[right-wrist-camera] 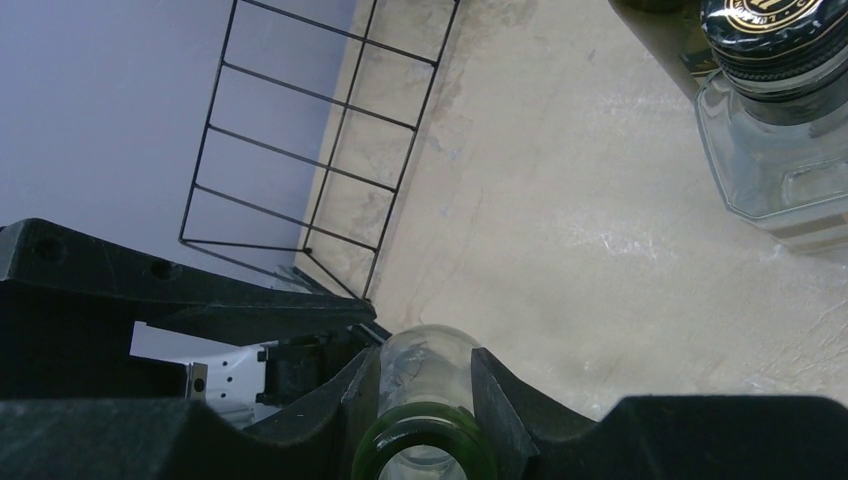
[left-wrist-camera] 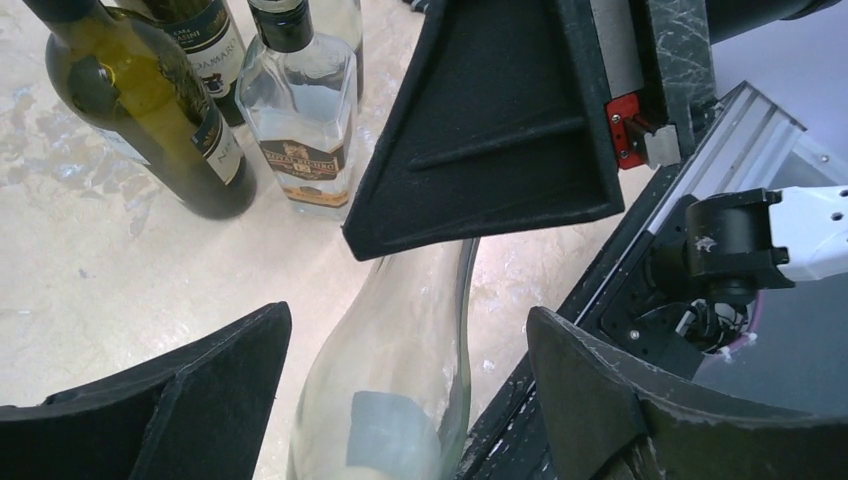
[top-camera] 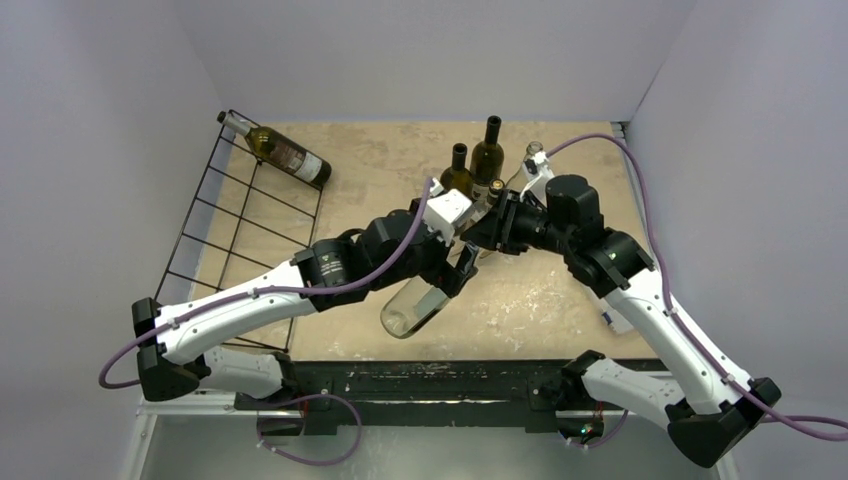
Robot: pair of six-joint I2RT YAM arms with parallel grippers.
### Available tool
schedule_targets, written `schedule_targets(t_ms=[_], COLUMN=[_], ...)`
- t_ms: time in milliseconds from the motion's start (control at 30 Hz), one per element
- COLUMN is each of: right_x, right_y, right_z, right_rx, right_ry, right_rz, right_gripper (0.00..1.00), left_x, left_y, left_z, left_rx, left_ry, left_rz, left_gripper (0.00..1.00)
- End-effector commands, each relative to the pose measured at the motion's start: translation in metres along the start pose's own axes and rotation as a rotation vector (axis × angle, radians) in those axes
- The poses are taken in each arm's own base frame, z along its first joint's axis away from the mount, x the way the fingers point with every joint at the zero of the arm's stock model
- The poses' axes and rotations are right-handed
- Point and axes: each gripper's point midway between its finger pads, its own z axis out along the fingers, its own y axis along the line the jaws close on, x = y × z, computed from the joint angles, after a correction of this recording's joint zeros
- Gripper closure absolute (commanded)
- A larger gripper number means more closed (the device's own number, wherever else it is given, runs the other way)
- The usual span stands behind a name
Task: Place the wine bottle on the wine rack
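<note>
A clear empty wine bottle (top-camera: 410, 310) hangs tilted above the table's near middle, base toward the front edge. My right gripper (top-camera: 492, 226) is shut on its green-rimmed neck (right-wrist-camera: 428, 385), one finger on each side. My left gripper (top-camera: 446, 281) straddles the bottle's body (left-wrist-camera: 400, 380) with its jaws open; a gap shows between each finger and the glass. The black wire wine rack (top-camera: 245, 225) stands along the table's left side, also seen in the right wrist view (right-wrist-camera: 300, 170).
A green labelled bottle (top-camera: 288, 154) lies at the rack's far end. Two dark bottles (top-camera: 488, 150) and a clear square bottle (left-wrist-camera: 300, 120) stand at the back middle, close behind both grippers. The black front rail (top-camera: 430, 380) runs in front of the hanging bottle.
</note>
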Motion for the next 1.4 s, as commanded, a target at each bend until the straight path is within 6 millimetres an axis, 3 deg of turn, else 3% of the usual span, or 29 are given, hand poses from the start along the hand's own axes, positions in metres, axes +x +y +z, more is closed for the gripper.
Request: schedule_targets(t_ms=[0,333,600,900,1067,1267,1367], right_x=[-0.025,-0.025,-0.026,-0.023,-0.023,-0.023,-0.024], right_y=[0.061,0.064,0.069,0.072,0.073,0.071,0.071], right_z=[-0.020,-0.024,-0.027,-0.028,-0.031,-0.033,-0.034], right_rx=[-0.241,-0.260,-0.280,-0.301,-0.304,-0.296,-0.291], right_ry=[-0.083,-0.088,-0.095,-0.084,-0.087,-0.093,-0.103], right_rz=[0.032,0.046,0.051,0.056,0.053,0.048,0.040], right_gripper=[1.00,1.00,1.00,1.00,1.00,1.00,1.00], left_x=[-0.020,-0.012,-0.005,0.004,0.006,0.002,0.002], left_y=[-0.003,-0.006,0.005,0.003,0.004,0.009,0.012], left_z=[0.000,0.018,0.022,0.035,0.041,0.037,0.033], left_rx=[-0.031,-0.102,-0.171,-0.174,-0.189,-0.217,-0.222], left_ry=[-0.031,0.030,0.021,0.040,0.038,0.017,0.007], left_rz=[0.065,0.165,0.147,0.144,0.138,0.132,0.130], left_gripper=[0.13,0.27,0.42,0.37,0.39,0.56,0.70])
